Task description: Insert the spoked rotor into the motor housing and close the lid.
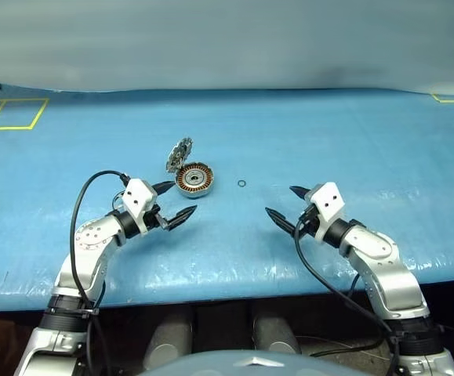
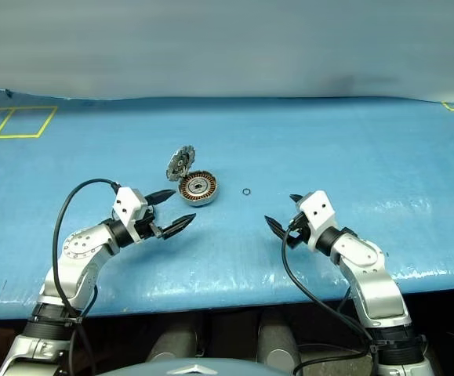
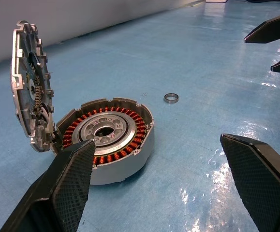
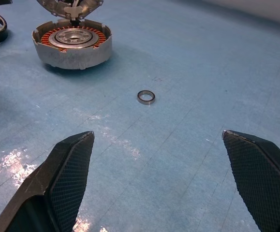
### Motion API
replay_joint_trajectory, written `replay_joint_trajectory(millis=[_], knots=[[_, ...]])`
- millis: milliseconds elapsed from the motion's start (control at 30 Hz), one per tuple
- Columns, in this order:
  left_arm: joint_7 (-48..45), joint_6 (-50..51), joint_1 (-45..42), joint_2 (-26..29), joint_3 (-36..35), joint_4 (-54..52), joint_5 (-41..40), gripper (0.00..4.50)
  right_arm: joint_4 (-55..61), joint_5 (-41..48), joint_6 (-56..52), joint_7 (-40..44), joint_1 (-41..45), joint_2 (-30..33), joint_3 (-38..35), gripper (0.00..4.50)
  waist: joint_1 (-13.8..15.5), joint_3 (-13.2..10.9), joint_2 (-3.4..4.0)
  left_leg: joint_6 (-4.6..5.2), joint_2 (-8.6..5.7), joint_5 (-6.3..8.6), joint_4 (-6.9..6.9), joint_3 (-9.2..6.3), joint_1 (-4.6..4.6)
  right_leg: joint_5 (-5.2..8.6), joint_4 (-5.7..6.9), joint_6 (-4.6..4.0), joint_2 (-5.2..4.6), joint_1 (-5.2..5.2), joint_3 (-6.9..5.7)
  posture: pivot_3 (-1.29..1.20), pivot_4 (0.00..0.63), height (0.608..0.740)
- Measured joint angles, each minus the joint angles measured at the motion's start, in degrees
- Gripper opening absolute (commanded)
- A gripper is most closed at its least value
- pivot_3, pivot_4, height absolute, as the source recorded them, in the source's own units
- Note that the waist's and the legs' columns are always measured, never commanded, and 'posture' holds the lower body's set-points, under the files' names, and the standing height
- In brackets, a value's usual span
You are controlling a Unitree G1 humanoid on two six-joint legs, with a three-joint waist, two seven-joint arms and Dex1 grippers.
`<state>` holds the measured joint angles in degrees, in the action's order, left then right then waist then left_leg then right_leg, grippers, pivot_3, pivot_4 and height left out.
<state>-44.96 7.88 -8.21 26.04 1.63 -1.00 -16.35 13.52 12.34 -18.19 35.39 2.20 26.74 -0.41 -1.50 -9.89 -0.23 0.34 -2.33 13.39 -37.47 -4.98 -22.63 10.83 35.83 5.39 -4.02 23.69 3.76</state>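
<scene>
The left gripper [image 1: 175, 202], two black fingers spread wide with nothing between them, hovers just near and left of the motor housing [image 1: 194, 178], a flat round silver disc with copper-orange windings around a silver hub. Hinged at its far-left edge, the lid, a silvery notched metal cap, stands nearly upright, its inner face partly hidden. A tiny dark ring [image 1: 241, 184] lies right of the housing. The right gripper [image 1: 288, 205], equally spread and empty, hangs well apart, near and right of the ring. All rest on a glossy blue table cover [image 1: 368, 141] with yellow tape markings [image 1: 7, 114] far left.
</scene>
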Motion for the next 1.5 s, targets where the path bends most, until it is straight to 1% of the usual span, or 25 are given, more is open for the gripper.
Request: replay_joint_trajectory(millis=[467,667,967,1367,1433,1500], knots=[[0.0,0.0,0.24,-0.07,-0.01,0.0,-0.02,4.5,-1.01,-0.02,0.04,-0.07,0.08,-0.01,0.08,4.48,-0.01,0.0,0.0,0.0,0.0,0.0,0.0,0.0,0.0,0.0,0.0,0.0,0.0,0.0,0.0,0.0,0.15,0.74],[0.35,-0.01,0.29,-0.09,-0.07,-0.15,-0.02,4.5,-1.67,-0.08,0.07,0.05,1.57,0.0,0.12,4.48,-0.02,0.0,0.0,0.0,0.0,0.0,0.0,-0.01,0.0,0.0,0.0,0.0,0.0,0.0,0.0,0.0,0.15,0.74],[0.64,0.12,0.64,0.43,-0.66,-1.63,-0.02,4.5,-2.18,-0.45,0.47,-0.12,1.58,-0.62,2.22,4.48,-0.03,0.0,0.0,0.0,0.0,0.0,0.0,0.0,0.0,0.0,0.01,0.0,0.0,0.0,0.0,0.0,0.15,0.74],[1.77,0.6,0.27,-0.32,-0.5,-1.62,0.11,4.5,-2.18,-0.44,0.48,-0.37,1.43,-0.17,2.1,4.48,-0.01,0.0,0.0,0.0,0.0,0.0,0.0,0.0,0.0,-0.01,0.01,0.0,0.0,0.0,0.0,0.0,0.15,0.74],[2.8,1.81,-0.96,-0.52,0.21,-1.62,1.19,4.5,-2.17,-0.46,0.49,-0.44,1.55,-0.21,2.12,4.48,0.03,0.0,-0.01,0.0,-0.01,0.0,0.0,0.0,0.0,-0.01,0.01,0.01,0.0,-0.01,0.0,0.0,0.15,0.74],[4.72,3.05,-2.8,0.44,2.21,-1.61,5.25,4.5,-2.13,-0.47,0.56,-0.55,1.72,-0.41,2.21,4.48,0.11,-0.01,-0.01,0.0,-0.01,0.0,-0.01,-0.01,0.0,-0.02,0.01,0.03,0.01,-0.01,-0.01,0.0,0.15,0.74]])
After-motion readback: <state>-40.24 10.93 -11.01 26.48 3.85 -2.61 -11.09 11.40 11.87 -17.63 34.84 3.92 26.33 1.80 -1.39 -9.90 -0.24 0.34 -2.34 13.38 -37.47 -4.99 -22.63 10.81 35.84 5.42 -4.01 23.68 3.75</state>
